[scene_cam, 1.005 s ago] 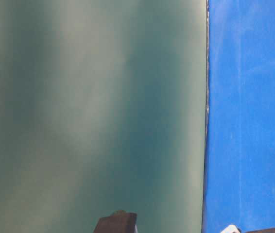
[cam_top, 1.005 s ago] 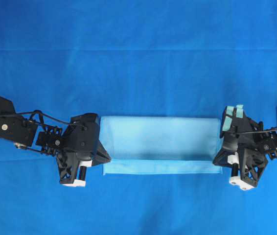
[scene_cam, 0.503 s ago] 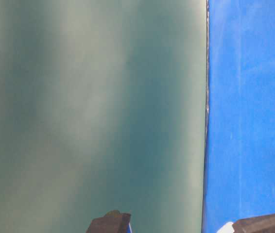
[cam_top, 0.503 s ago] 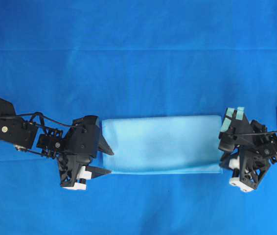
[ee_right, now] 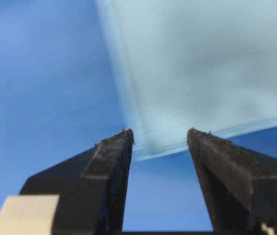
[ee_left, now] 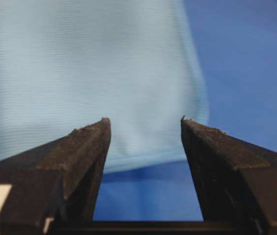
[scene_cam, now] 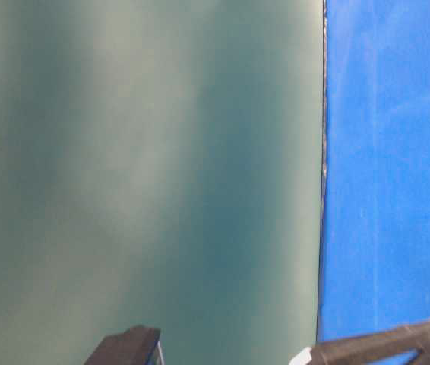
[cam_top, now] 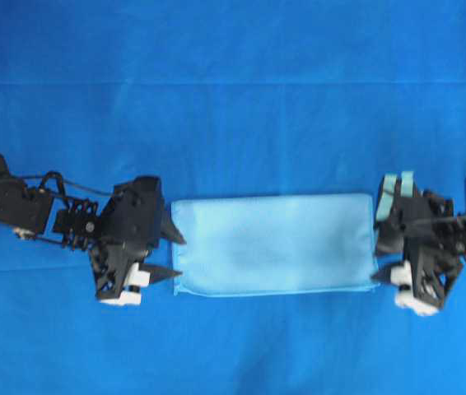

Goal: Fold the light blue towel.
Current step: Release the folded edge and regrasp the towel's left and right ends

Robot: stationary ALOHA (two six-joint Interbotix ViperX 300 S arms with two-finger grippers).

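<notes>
Pale blue microfibre, folded once into a wide band, both grippers off it.

Light blue towel (cam_top: pixel 272 245) flat on the blue table covering (cam_top: pixel 233 99), centre of overhead view, long axis left to right, near hem lined up clean. Differs from a second ago: then a lower layer stuck out as a strip along the near edge, now covered, so first fold looks finished. Left gripper (cam_top: pixel 173 254) just beside the towel's left end, jaws apart, nothing held; wrist view shows fingertips (ee_left: pixel 92 134) over that end, near the corner. Right gripper (cam_top: pixel 377 259) at the right end, jaws likewise apart and empty, tips framing that corner. Probably released and backing off; next a second fold, end over end. Table-level view useless.
</notes>
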